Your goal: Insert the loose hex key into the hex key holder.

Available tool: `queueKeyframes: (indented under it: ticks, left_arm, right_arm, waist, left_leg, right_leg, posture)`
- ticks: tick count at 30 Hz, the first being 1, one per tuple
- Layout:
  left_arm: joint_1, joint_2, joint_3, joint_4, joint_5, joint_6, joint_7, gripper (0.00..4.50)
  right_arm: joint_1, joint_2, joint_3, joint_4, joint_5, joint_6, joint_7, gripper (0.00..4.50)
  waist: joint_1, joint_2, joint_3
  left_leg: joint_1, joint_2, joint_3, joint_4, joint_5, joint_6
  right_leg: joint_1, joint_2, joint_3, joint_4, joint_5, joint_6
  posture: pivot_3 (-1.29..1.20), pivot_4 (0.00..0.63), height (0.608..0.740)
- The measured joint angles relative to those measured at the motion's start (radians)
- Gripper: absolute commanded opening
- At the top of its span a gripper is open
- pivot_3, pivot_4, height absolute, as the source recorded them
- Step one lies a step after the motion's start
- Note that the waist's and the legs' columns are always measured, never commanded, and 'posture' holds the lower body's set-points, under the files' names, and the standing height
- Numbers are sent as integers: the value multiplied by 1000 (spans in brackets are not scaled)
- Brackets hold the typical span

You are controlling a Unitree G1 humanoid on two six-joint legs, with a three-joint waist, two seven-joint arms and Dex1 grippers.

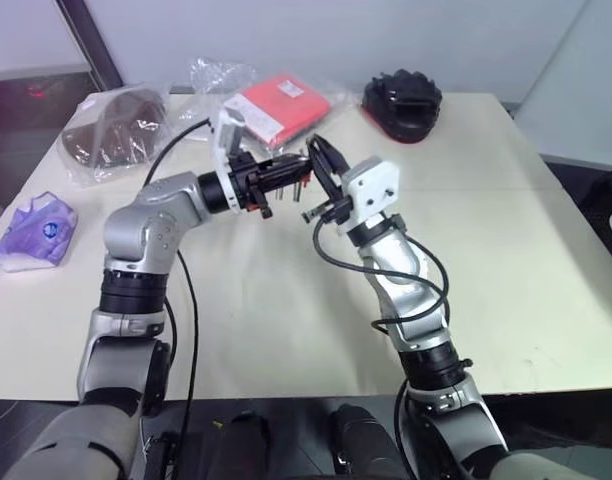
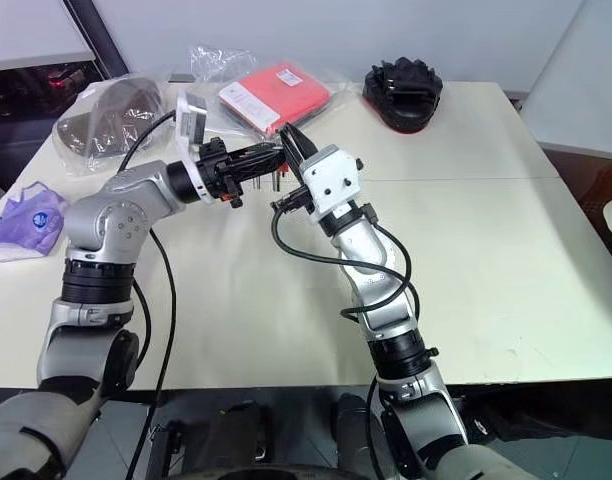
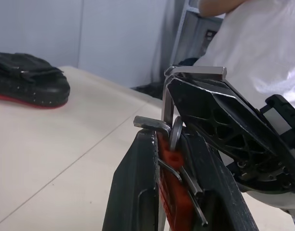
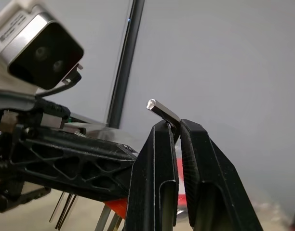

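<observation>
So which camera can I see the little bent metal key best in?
The left wrist view. There the loose hex key stands close up with its bend clear, going down into the orange-red hex key holder. The right wrist view shows just its short end above the right claw. In the eye views it is too small to tell.

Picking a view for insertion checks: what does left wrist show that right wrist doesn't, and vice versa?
Left wrist: short keys seated in the hex key holder, a black padded mitt on the table, a person's white sleeve. Right wrist: the left arm's wrist camera. Both: the loose hex key in the right end effector, above the holder.
</observation>
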Motion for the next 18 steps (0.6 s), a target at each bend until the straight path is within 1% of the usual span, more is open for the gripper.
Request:
queueKeyframes:
  ticks: [4,5,7,8,9,13,15,18]
  left_arm:
    - [0,-1,0,0,0,0,-1,547]
    - [0,-2,0,0,0,0,0,547]
    - [1,-1,2,0,0,0,1,547]
    - [1,0,5,0,0,0,1,547]
    - [1,0,6,-1,0,0,2,547]
    - [2,-2,5,-12,0,0,2,547]
    - [2,-6,3,-26,-1,0,1,547]
    - [11,-1,5,-37,-2,0,-3,547]
  right_arm:
    - [0,-11,1,-5,-10,3,0,24]
    - [0,-12,1,-6,-12,2,-1,755]
    - [3,-14,-3,-10,-12,3,-2,1492]
    - [4,-14,-10,-14,-10,7,-2,2066]
    - [6,-14,-17,-20,-7,13,-2,2499]
    - [19,-33,-45,-69,42,78,14,2499]
    - [38,-49,-59,-127,81,131,31,2499]
    - [110,-122,-134,-264,188,257,69,2499]
  waist:
    - [1,0,0]
    - [0,0,0]
    - [0,0,0]
    - [0,0,0]
    - [0,0,0]
    - [1,0,0]
    - [2,0,0]
    - [6,0,0]
  left_leg:
    - [0,0,0,0,0,0]
    - [0,0,0,0,0,0]
    - [0,0,0,0,0,0]
    - [0,0,0,0,0,0]
    - [0,0,0,0,0,0]
    - [0,0,0,0,0,0]
    - [0,0,0,0,0,0]
    - [0,-1,0,0,0,0]
  right_leg:
    - [0,0,0,0,0,0]
    - [0,0,0,0,0,0]
    - [0,0,0,0,0,0]
    - [0,0,0,0,0,0]
    - [0,0,0,0,0,0]
    - [0,0,0,0,0,0]
    - [0,0,0,0,0,0]
    - [1,-1,0,-2,0,0]
  posture:
    - [0,150,740]
    - [0,150,740]
    - [0,150,740]
    - [0,150,740]
    - [0,150,740]
    - [0,150,740]
    - [0,150,740]
    - [0,150,740]
